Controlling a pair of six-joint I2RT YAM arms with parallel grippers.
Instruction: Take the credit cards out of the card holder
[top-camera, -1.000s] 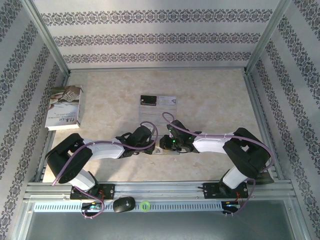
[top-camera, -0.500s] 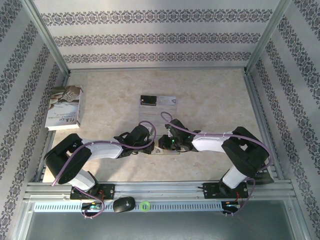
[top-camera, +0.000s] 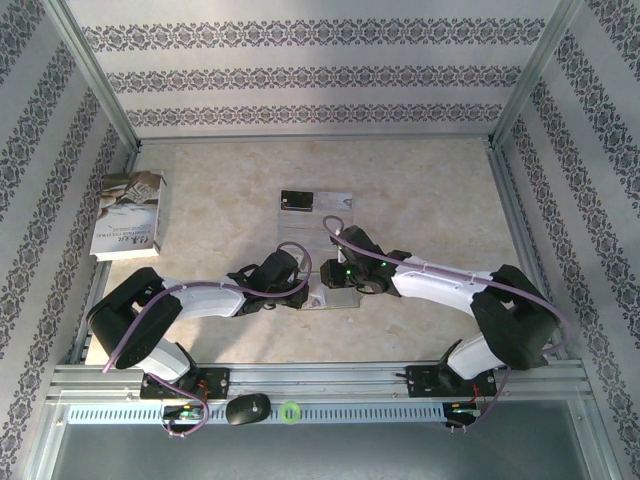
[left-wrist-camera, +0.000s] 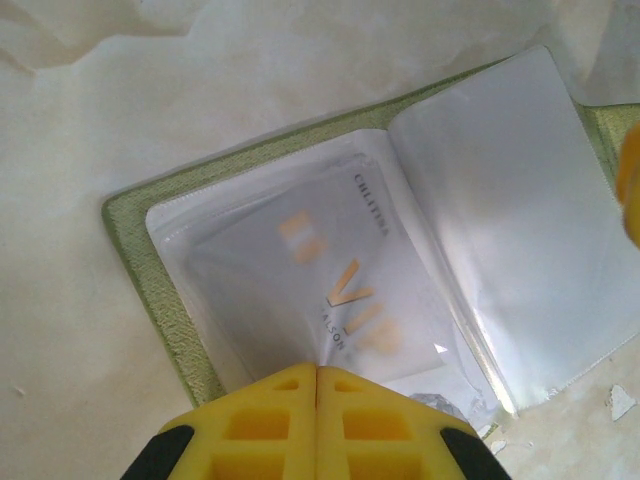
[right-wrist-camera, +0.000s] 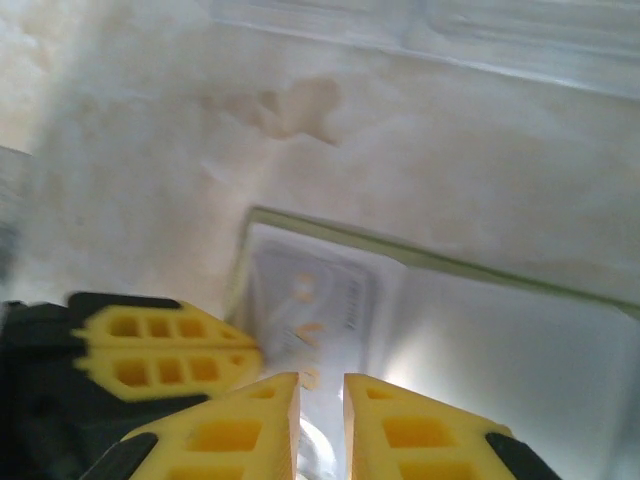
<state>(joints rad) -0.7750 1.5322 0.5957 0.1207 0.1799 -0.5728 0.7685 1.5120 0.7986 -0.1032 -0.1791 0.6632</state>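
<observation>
The card holder (left-wrist-camera: 150, 265) lies open on the table, yellow-green at the rim with clear pockets inside; from above it shows between the two arms (top-camera: 340, 299). A silvery-white credit card (left-wrist-camera: 340, 290) with orange VIP print sits inside the left pocket. My left gripper (left-wrist-camera: 318, 370) is shut at that pocket's near edge, and the clear film rises in a crease into its tips. Just above the same pocket (right-wrist-camera: 320, 300), my right gripper (right-wrist-camera: 321, 392) has its jaws a narrow gap apart, with film showing between them. A black credit card (top-camera: 296, 203) lies at the table's back.
A pale rectangle with faint print (top-camera: 337, 202) lies beside the black card. A white-grey book (top-camera: 128, 215) sits at the far left. Metal rails (top-camera: 505, 215) and patterned walls frame the table. The left gripper's fingers (right-wrist-camera: 165, 355) sit close beside the right one.
The right arm has swung its elbow out to the right, and its gripper has shifted slightly back over the holder. The left arm has barely moved.
</observation>
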